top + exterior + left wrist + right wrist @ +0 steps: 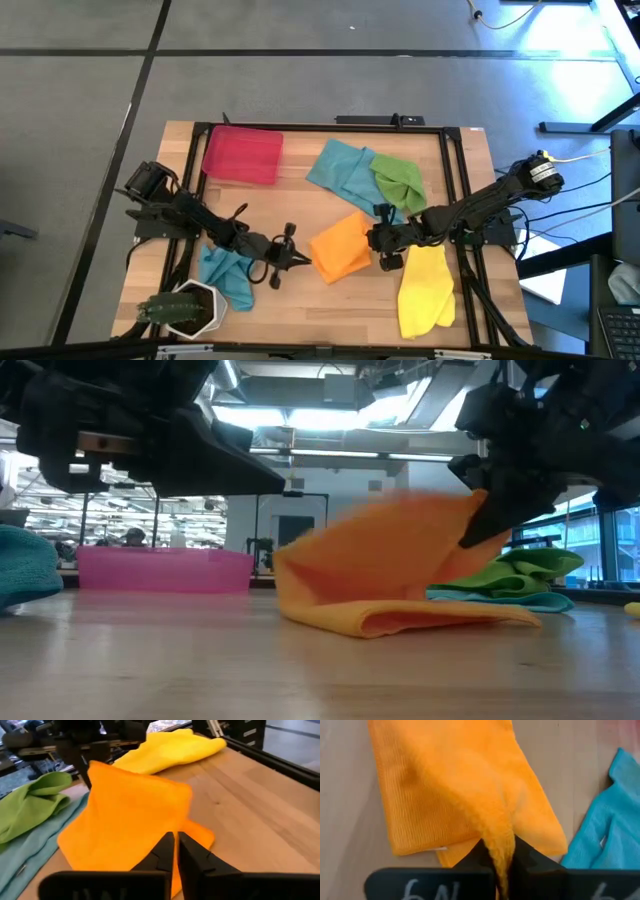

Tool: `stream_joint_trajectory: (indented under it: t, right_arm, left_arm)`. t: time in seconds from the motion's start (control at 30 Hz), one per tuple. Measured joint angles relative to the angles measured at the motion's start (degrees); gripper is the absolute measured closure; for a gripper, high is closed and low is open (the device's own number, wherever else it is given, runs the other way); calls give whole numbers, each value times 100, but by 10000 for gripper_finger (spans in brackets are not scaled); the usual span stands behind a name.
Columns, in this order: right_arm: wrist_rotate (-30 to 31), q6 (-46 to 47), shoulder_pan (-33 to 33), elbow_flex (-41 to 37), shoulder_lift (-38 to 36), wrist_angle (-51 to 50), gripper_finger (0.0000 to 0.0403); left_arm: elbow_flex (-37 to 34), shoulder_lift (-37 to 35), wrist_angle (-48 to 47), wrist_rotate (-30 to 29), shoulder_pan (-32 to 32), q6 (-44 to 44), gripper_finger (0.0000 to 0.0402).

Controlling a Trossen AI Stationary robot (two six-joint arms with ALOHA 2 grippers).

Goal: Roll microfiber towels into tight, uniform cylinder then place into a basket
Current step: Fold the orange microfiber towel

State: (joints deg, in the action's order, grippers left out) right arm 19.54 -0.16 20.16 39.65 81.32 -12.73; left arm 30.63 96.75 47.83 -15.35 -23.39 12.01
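Towel (341,248) mid-table between arms, basket (242,154) behind, pot (188,308) front-left

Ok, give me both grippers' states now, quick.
Left gripper: shut, holding nothing, at the orange towel's edge.
Right gripper: shut on the orange towel, lifting one edge.

Left gripper (298,259) sits near the table's middle toward the front edge, fingers together, holding nothing. Right gripper (374,238) reaches in from the right edge, fingers pinched on cloth.
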Motion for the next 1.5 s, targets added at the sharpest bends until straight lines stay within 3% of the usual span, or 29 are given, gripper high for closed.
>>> stream_joint_trajectory:
  t: [0.3,0.47,0.67,1.0,1.2,1.33,1.5]
  right_arm:
    - [-648,-6,0,4,0,70,291]
    - [-1133,156,4,5,0,59,232]
    - [-1752,296,100,10,0,9,185]
    - [-1816,475,336,16,-2,6,163]
    - [-1025,681,335,19,-9,265,162]
    - [-906,781,264,19,-9,288,162]
    - [-906,1043,210,19,108,441,162]
  left_arm:
    - [0,0,23,-521,36,-153,298]
    - [2,0,59,-608,106,-305,288]
    - [5,0,-47,-60,129,-758,288]
    - [61,201,-358,3,-14,-1324,288]
    - [598,1001,-390,1,12,-1383,288]
    - [982,1311,-502,-17,12,-1316,288]
    - [1265,1319,-1340,-509,30,-1385,288]
